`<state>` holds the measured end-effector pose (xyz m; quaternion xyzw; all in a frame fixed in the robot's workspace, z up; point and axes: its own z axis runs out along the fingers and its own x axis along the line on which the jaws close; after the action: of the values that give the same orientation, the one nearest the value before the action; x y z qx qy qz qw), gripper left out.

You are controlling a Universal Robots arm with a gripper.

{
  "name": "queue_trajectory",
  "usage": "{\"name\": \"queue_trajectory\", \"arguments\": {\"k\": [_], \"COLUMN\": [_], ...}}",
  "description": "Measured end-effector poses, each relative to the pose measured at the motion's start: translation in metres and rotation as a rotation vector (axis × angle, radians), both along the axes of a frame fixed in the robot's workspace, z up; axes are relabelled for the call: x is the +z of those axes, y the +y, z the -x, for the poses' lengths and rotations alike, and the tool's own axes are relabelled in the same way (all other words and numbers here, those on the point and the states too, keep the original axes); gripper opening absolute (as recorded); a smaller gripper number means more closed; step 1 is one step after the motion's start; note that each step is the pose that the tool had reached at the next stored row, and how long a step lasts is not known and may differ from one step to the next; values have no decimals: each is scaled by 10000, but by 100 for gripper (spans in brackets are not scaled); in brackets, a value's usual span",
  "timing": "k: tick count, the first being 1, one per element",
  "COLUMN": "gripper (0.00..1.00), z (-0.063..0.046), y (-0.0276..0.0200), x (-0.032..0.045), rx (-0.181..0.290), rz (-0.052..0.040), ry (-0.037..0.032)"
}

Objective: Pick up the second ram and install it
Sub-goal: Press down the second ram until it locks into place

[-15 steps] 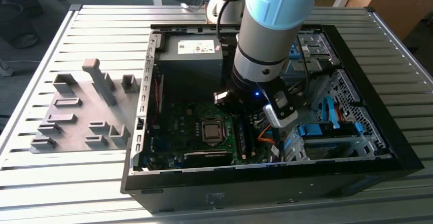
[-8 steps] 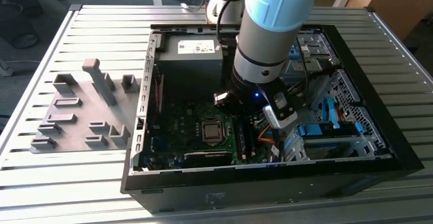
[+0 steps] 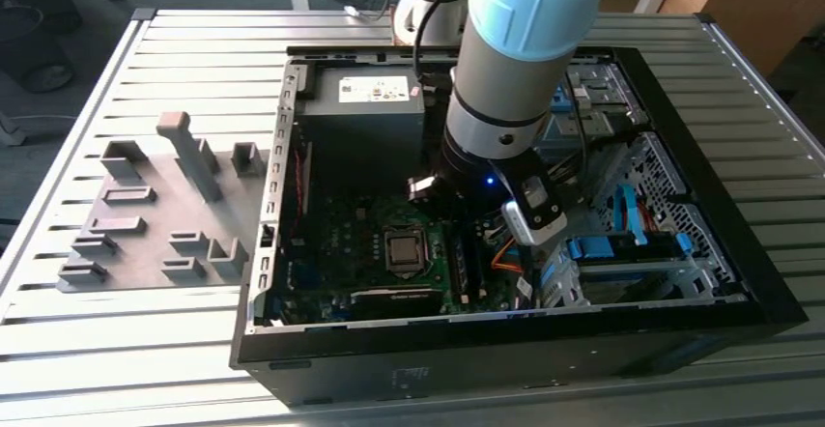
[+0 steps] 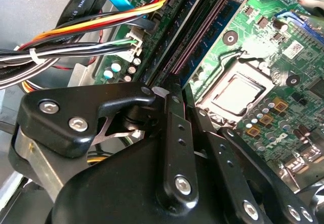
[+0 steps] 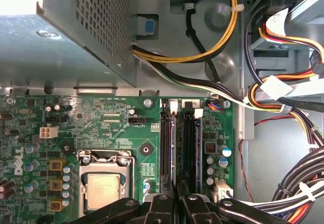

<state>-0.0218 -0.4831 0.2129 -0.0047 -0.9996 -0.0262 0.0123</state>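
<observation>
Exterior view: the arm reaches down into the open computer case, which lies on a slatted metal table. The gripper is low over the motherboard, just to the exterior view's right of the CPU socket. Outside the case, towards the exterior view's left, sits the grey tray with its upright blocks; no stick can be made out standing in it.

First wrist view: the gripper's black fingers sit directly over the memory slots, beside the socket. The fingertips are drawn close together, with a thin dark strip running along the slot line between them. This looks like the second ram seen edge-on, though it cannot be told apart from the slot walls with certainty. White latch tabs show at the far end of the slots.

Second wrist view: the finger linkages converge at the near end of the same slots.

Judgement: pickup appears done, and the stick is at or in its slot. Whether it is fully pressed home and latched cannot be told, and the gripper is not clear of the slot.
</observation>
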Motion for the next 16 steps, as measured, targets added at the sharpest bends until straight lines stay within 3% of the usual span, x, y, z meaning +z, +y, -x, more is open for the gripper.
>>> {"name": "queue_trajectory", "arguments": {"k": [16], "gripper": [14], "z": [-1], "y": [0], "x": [-55], "rx": [-15], "rz": [2], "ry": [0]}}
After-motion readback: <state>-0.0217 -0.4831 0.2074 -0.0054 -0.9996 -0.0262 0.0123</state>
